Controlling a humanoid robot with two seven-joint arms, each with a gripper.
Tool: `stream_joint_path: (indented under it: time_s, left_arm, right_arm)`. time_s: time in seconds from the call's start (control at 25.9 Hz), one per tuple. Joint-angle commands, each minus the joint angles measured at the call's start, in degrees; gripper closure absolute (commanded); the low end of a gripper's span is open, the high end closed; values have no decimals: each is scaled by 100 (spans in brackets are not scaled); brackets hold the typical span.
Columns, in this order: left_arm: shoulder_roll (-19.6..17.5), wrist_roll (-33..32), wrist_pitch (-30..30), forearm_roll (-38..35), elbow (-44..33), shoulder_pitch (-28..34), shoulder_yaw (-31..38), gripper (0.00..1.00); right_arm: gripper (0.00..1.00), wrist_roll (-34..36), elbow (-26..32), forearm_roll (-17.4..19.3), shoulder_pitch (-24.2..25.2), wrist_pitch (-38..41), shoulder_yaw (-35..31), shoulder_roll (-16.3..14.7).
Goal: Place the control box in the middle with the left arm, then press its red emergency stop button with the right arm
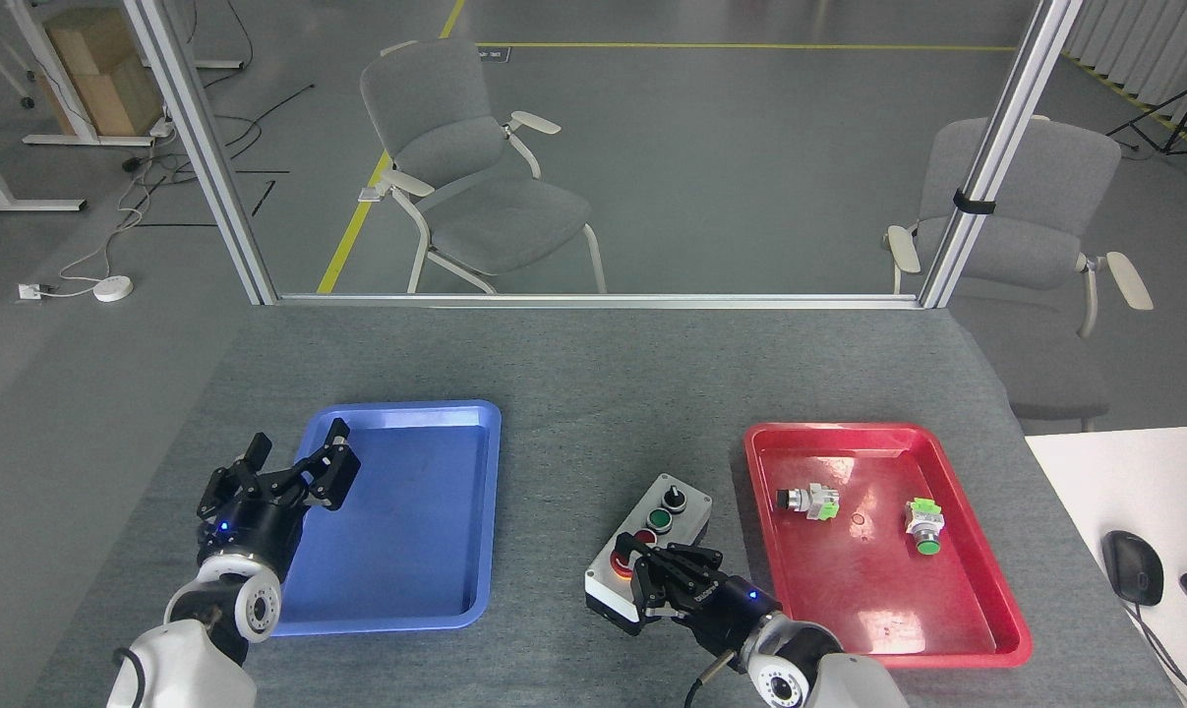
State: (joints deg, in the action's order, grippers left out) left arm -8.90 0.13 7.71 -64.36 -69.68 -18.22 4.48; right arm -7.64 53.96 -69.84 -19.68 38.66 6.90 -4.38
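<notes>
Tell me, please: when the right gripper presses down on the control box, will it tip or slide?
The control box lies flat, low and oblong, so it probably will not tip. The right gripper sits over its near end, so that end might rock slightly. The felt-like tabletop likely resists sliding.

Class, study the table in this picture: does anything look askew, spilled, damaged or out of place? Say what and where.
Nothing looks spilled or broken. The control box lies at a slant on the felt between the blue tray and the red tray, not square to either. Two loose push-button parts lie scattered in the red tray.
</notes>
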Motion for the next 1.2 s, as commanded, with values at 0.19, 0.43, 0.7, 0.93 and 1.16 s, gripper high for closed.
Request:
stream_joint_path:
  time_s: [0.19, 0.43, 0.7, 0.93, 1.16]
  left_arm:
    - [20, 119, 20, -6, -2, 38, -35, 1]
    - [20, 128, 20, -15, -28, 144, -35, 1]
    - [20, 128, 29, -15, -168, 161, -44, 1]
    - [29, 128, 29, -6, -415, 548, -44, 1]
    - [46, 128, 29, -6, -749, 1207, -44, 1]
  right_arm:
    - [0, -53, 150, 2194, -800, 106, -927, -10]
    - [0, -88, 150, 2985, -862, 106, -962, -854]
    - [0, -71, 159, 2713, -730, 1, -1349, -1302]
    - [0, -9, 449, 1930, -431, -1071, -1533, -1487]
    - [0, 342, 1187, 1086, -9, -2117, -1551, -1460]
